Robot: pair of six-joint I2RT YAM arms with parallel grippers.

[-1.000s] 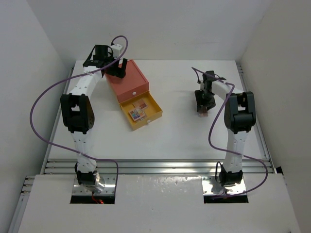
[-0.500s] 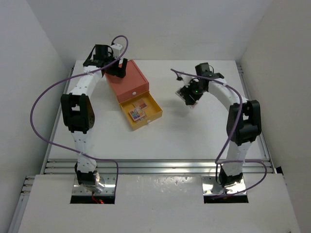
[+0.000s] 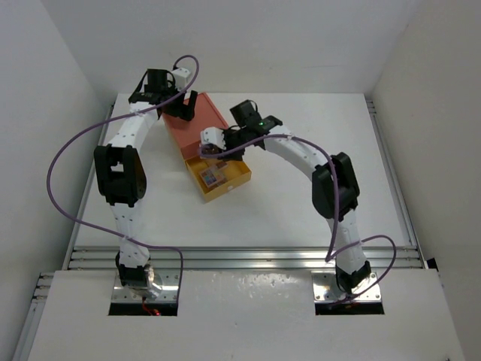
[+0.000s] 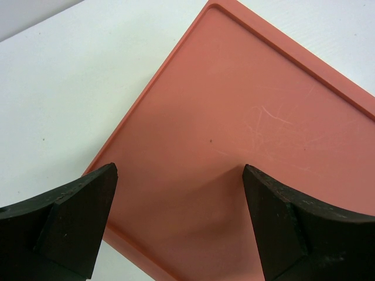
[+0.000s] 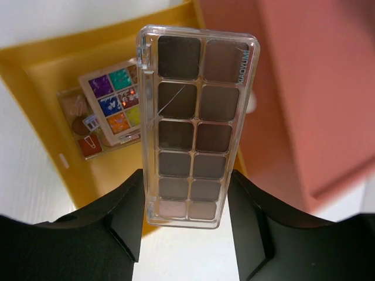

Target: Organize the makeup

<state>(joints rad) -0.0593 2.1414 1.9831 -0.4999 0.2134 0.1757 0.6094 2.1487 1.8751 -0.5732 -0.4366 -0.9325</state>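
Now the right gripper (image 5: 186, 196) is clamped on a brown palette (image 5: 196, 111), holding it up over the open yellow drawer (image 5: 41, 70), where a multicoloured palette (image 5: 112, 100) lies. Further back, the left gripper (image 4: 179, 175) hangs over the red box (image 4: 252, 105), its jaws wide apart, gripping nothing.

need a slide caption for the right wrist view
Right claw holds a brown palette above the open yellow drawer.

Left hand (image 4: 179, 175) spread wide; right hand (image 5: 184, 196) gripping.
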